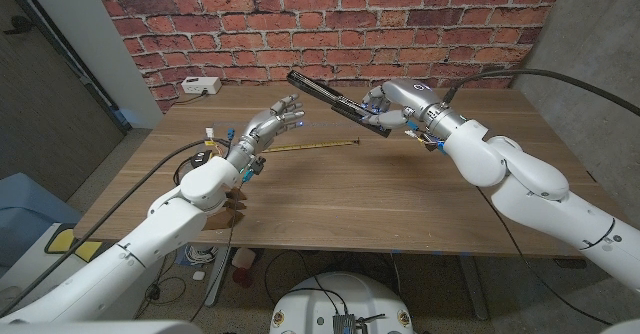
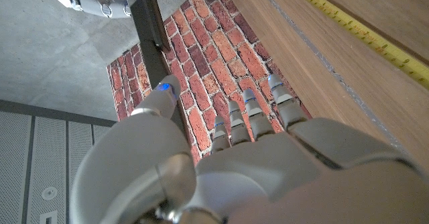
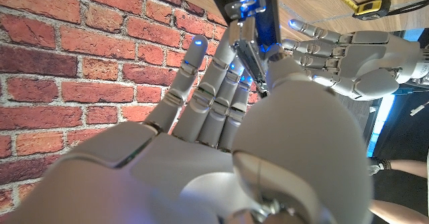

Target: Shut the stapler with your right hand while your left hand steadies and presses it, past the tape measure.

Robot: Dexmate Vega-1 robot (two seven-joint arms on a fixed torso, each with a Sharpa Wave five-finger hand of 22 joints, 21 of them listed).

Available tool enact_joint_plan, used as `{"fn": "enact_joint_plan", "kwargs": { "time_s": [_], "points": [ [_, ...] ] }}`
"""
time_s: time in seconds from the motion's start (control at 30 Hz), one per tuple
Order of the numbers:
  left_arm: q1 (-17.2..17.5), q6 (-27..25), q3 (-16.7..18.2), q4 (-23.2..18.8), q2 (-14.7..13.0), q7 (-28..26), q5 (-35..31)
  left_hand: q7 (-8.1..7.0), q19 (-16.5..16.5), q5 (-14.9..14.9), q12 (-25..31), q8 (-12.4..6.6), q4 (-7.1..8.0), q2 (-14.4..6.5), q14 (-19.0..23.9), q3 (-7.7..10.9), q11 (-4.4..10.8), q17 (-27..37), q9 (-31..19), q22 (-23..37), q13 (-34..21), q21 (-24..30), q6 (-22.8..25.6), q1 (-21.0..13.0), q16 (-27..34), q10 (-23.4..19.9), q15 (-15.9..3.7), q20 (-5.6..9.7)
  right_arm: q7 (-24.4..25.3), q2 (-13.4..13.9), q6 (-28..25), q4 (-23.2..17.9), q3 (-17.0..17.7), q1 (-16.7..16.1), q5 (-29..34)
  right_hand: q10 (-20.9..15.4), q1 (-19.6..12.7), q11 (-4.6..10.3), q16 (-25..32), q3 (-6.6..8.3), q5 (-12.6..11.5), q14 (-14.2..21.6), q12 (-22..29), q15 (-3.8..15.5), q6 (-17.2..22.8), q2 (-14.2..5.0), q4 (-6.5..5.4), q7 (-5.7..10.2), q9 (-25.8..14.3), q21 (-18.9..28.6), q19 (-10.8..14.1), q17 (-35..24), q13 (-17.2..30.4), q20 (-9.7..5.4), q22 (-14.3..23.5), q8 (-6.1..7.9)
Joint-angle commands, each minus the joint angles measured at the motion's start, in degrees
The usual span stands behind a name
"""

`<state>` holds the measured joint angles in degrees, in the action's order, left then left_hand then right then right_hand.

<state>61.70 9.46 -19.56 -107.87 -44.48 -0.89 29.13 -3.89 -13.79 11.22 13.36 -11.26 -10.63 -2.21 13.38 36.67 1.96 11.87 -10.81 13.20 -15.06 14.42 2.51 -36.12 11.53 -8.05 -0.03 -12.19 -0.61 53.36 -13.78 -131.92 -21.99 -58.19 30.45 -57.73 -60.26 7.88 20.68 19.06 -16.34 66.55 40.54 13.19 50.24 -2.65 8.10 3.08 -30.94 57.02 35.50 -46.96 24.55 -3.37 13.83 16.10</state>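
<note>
A: Largest first. The wooden table stands before a brick wall, and the robot's arms come in over its near corners.

B: The right hand?

A: It is raised above the far middle of the table and grips the stapler. In the head view the stapler is a long dark bar running from the hand up toward the wall, clear of the tabletop. The right wrist view shows the fingers wrapped along one side of the stapler, with its metal inner part exposed.

B: And the left hand?

A: It holds nothing; its fingers are apart and reach toward the stapler. The head view shows a gap between fingertips and bar, so near, not touching. In the left wrist view the stapler is a dark bar just beyond the fingertips.

B: Tape measure?

A: The yellow tape measure lies extended on the table between the two hands, below the lifted stapler. Its case sits at the left-hand end.

B: Smaller items?

A: A white box at the table's far left corner.
</note>
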Motion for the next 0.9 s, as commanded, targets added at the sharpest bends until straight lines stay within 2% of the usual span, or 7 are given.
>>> {"fn": "enact_joint_plan", "kwargs": {
  "time_s": [0.03, 0.2, 0.23, 0.53, 0.63, 0.73, 0.9],
  "points": [
    [-2.9, -1.3, -1.7, -1.1, -1.7, 5.0, 0.6, 0.70, 0.1, -0.5, 0.4, -0.80, 0.13, 0.7, -0.3, -0.96, 0.32, 0.2, -0.2, 0.2, -0.3, 0.3, 0.7, -0.5, 0.4, 0.0, -0.22, -0.13, -1.6, 0.4, 0.8, 0.1, 0.2, 2.0, -3.0, -0.6, -5.3, 0.22, -0.3, 1.52, -0.4, 0.7, 0.2, 0.10, 0.4, -5.64, 1.09, -0.05, -0.2, 0.5, -0.1, -0.3, 0.3, -2.32, 0.0, -0.08],
    [-3.4, -1.2, -1.9, -0.7, -2.0, 5.6, 0.2, 1.13, 0.4, -0.9, 0.6, -1.04, 0.57, 1.2, -0.4, -1.82, 0.38, 0.3, -0.2, 0.2, -0.4, 0.3, 1.3, -0.3, 0.5, -0.3, -0.23, -0.16, -2.0, 0.7, 1.1, 0.3, 0.2, 2.5, -4.0, -0.4, -5.2, 0.31, -0.4, 1.62, -0.3, 0.7, 0.2, 0.05, 0.3, -5.59, 1.05, 0.03, -0.3, 0.9, -0.4, -0.5, 0.4, -2.36, -0.1, -0.12],
    [-3.5, -0.7, -2.0, 0.0, -1.6, 6.0, 0.8, 0.34, 0.6, -1.1, 0.7, -1.13, 0.82, 1.4, -0.4, -2.28, 0.47, 0.3, -0.2, 0.2, -0.5, 0.2, 1.7, -0.1, 0.6, -0.5, -0.28, -0.15, -2.1, 0.8, 1.3, 0.4, 0.3, 2.7, -4.1, -0.4, -5.2, 0.25, -0.5, 1.65, -0.2, 0.6, 0.2, 0.06, 0.3, -5.60, 1.04, 0.02, -0.4, 0.9, -0.4, -0.5, 0.5, -2.36, -0.2, -0.11],
    [-3.9, 2.6, -2.2, 3.6, 0.2, 9.8, 4.5, 0.43, 1.3, -1.5, 2.1, -1.75, 1.24, 1.7, 0.1, -3.96, 2.42, 0.7, -0.2, 0.1, -0.9, 0.0, 3.8, -0.3, 1.2, -3.1, -1.30, -0.15, -3.0, 1.8, 2.9, 0.8, 0.8, 3.8, -6.1, -0.2, -5.0, 0.28, -0.8, 1.83, 0.0, 0.4, 0.1, 0.05, 0.1, -5.66, 0.95, 0.18, -0.7, 1.4, -0.9, -0.7, 0.6, -2.44, -0.4, -0.17],
    [-4.3, 2.6, -2.5, 3.7, 0.1, 10.1, 4.3, 0.32, 1.5, -1.6, 3.7, -1.66, 1.45, 2.1, 0.8, -5.29, 3.29, 1.1, -0.2, 0.0, -1.5, 0.0, 4.0, -0.2, 1.8, -6.8, -2.15, -0.12, -3.6, 2.0, 3.4, 1.1, 0.9, 4.1, -7.2, 0.0, -5.0, 0.40, -0.9, 1.89, 0.0, 0.4, 0.1, 0.06, 0.0, -5.69, 0.93, 0.24, -0.8, 1.6, -1.1, -0.8, 0.6, -2.46, -0.4, -0.19],
    [-4.7, 3.1, -2.9, 4.0, 0.5, 11.0, 4.8, -1.85, 1.9, -1.5, 3.5, -1.40, 1.49, 2.4, 0.6, -6.08, 2.77, 1.2, -0.2, -0.1, -1.8, -0.1, 3.7, -0.3, 1.9, -6.2, -2.14, -0.14, -3.5, 2.1, 3.8, 1.3, 0.8, 4.2, -7.4, 0.3, -4.8, 0.32, -1.0, 1.96, 0.2, 0.2, 0.1, 0.04, -0.3, -5.71, 0.86, 0.27, -1.0, 1.8, -1.5, -0.9, 0.9, -2.65, -0.5, -0.23],
    [-6.0, 2.3, -3.8, 3.8, 0.2, 12.0, 3.9, -3.06, 2.3, -1.5, 2.7, -1.10, 1.51, 2.9, -1.0, -7.01, 1.62, 1.3, -0.2, -0.2, -2.0, -0.2, 3.4, -0.5, 1.4, -3.9, -0.75, -0.17, -3.9, 2.4, 5.2, 1.8, 1.2, 4.4, -9.5, 0.6, -4.8, 0.46, -1.2, 2.08, 0.4, 0.0, 0.1, 0.09, -0.4, -5.70, 0.89, 0.22, -1.3, 2.1, -1.8, -1.1, 1.0, -2.75, -0.7, -0.26]
  ]
}}
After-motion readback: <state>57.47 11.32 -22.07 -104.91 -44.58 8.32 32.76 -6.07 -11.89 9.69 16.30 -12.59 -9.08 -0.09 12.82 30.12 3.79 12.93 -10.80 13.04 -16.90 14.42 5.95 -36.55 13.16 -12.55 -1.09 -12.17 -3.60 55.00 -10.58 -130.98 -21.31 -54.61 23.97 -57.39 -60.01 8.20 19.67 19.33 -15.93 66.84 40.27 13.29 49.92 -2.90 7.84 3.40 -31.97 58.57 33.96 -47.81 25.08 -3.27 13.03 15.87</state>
